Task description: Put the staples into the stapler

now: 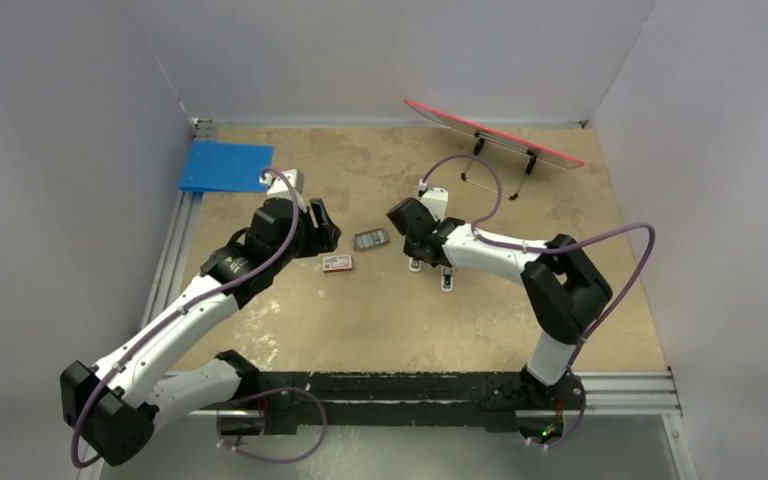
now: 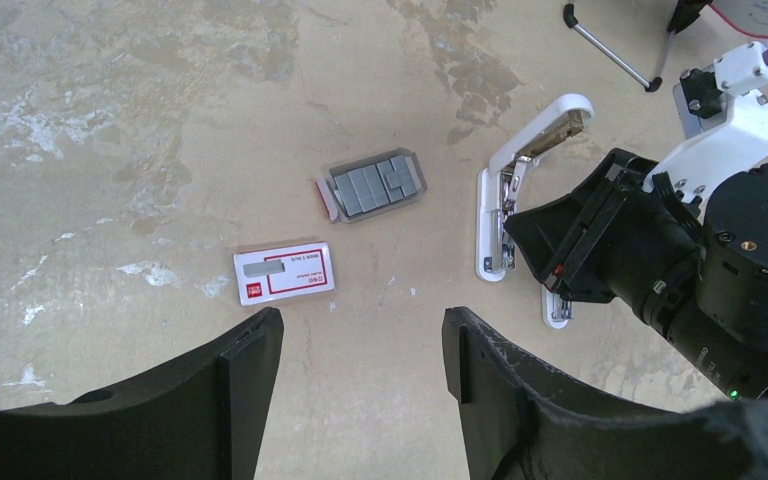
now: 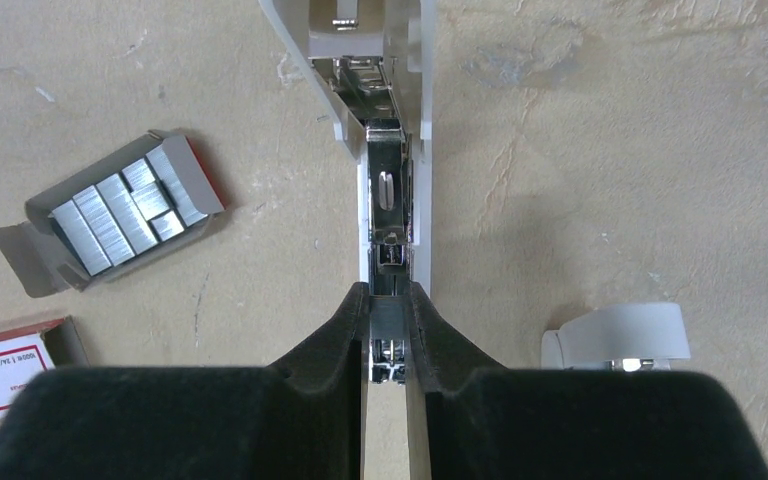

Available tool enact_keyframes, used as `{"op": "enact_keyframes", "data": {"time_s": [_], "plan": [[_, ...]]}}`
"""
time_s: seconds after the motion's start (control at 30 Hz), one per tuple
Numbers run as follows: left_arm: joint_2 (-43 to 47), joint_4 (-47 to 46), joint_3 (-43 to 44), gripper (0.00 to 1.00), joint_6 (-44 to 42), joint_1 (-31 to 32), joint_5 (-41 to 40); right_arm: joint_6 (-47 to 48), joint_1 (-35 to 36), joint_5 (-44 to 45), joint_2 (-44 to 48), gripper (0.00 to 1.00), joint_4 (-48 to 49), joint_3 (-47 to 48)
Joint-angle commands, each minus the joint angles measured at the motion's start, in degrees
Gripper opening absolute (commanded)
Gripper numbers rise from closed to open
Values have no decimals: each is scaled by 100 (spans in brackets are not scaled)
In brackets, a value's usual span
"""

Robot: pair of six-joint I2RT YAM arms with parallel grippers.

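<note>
The bench (image 1: 410,330) carries every part. The right hand (image 3: 388,300) is clamped tight on a small strip of staples over the opened stapler (image 3: 388,195), with its channel exposed for loading. The left hand (image 2: 360,330) hovers spread wide and holds nothing. Just ahead of it lies the red-and-white box (image 2: 283,272). Beyond that the other staples (image 2: 372,183) lie uncovered, ready for picking.
</note>
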State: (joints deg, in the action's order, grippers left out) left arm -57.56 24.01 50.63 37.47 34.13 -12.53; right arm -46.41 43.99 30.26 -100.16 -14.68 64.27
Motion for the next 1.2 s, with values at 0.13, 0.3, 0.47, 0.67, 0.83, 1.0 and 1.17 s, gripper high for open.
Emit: {"op": "enact_keyframes", "data": {"time_s": [0.13, 0.3, 0.47, 0.67, 0.83, 1.0, 1.17], "plan": [[-16, -256, -12, 60, 50, -38, 49, -19, 74, 114, -108, 15, -98, 105], [-27, -250, -16, 60, 52, -40, 52, -42, 88, 160, -86, 15, -129, 112], [-35, -264, -27, 60, 58, -42, 75, -59, 88, 182, -48, 15, -124, 96], [-40, -260, -27, 60, 58, -40, 73, -103, 108, 100, -26, 17, -85, -12], [-44, -262, -36, 60, 67, -43, 75, -138, 117, 68, -4, 20, -61, -56], [-44, -258, -36, 60, 67, -43, 82, -178, 119, 76, 55, 25, -99, -1], [-45, -265, -36, 60, 67, -40, 85, -193, 114, 76, 186, 29, -121, 82]]}}
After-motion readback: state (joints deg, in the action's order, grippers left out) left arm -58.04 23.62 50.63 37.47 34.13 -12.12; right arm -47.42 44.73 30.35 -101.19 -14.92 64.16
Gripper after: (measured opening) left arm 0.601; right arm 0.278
